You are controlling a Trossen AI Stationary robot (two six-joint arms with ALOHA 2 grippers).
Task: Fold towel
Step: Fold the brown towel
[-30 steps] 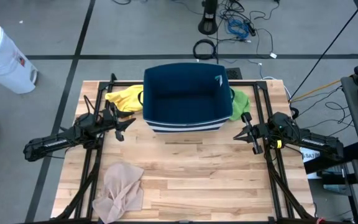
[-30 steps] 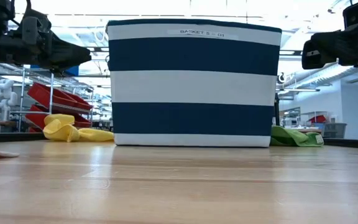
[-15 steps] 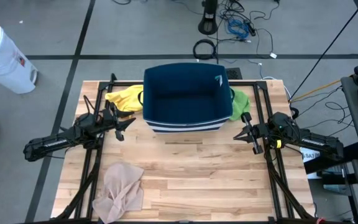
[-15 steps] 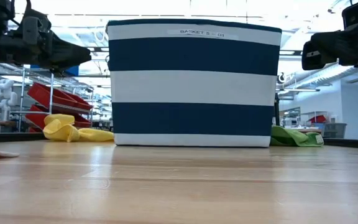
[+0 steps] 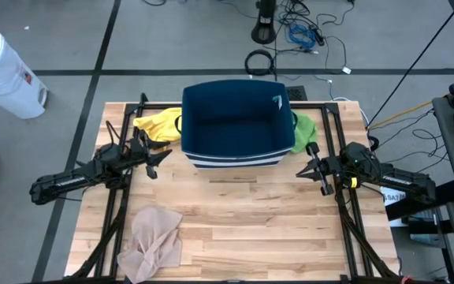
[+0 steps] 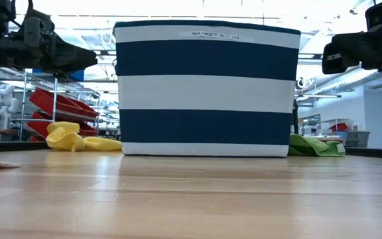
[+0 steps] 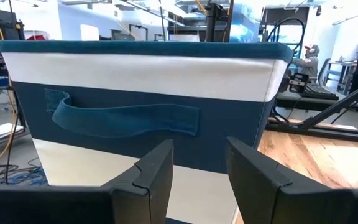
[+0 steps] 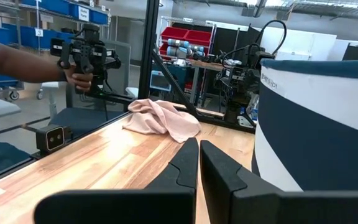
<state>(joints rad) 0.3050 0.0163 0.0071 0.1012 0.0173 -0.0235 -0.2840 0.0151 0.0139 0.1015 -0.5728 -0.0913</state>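
A crumpled pale pink towel lies bunched on the wooden table near its front left corner, also visible in the right wrist view. No gripper touches it. My left gripper hovers open and level above the table, facing the left side of a navy-and-white striped basket; its fingers stand apart in the left wrist view. My right gripper hovers shut and level at the basket's right, fingers together in its wrist view.
The basket stands at the table's far middle. A yellow cloth lies left of it and a green cloth right of it. A person's hand holds a device beyond the table's edge. Bare wood spans the near middle.
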